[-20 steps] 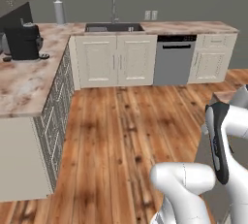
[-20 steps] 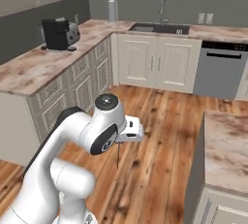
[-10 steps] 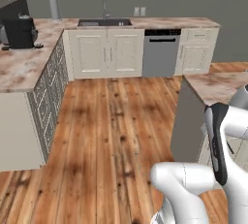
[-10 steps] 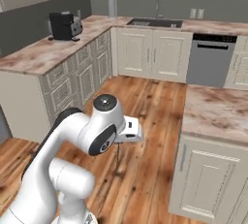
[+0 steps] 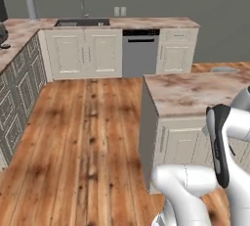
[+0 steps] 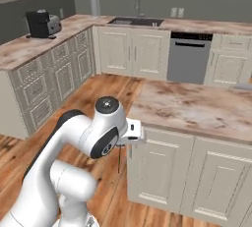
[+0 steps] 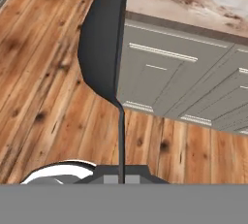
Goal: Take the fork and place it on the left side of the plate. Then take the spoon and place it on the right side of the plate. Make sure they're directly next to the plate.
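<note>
spoon [image 7: 104, 53], dark oval bowl, slim handle

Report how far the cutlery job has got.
In hand: the gripper is shut on the spoon, its dark bowl hanging over the wood floor beside an island counter. Done: whether the fork has been placed cannot be told from here. Left: carry the spoon to the plate and set it directly against its right side.

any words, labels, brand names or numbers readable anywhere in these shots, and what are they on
None: no readable text in any view.
Dishwasher: plain front, dark control strip, no legible marks.
Coffee machine: dark body, no brand visible.
Wall outlets: blank plates.
Spoon held in the shut end effector: no stamp visible.
Island counter: marbled pattern, no writing.
</note>
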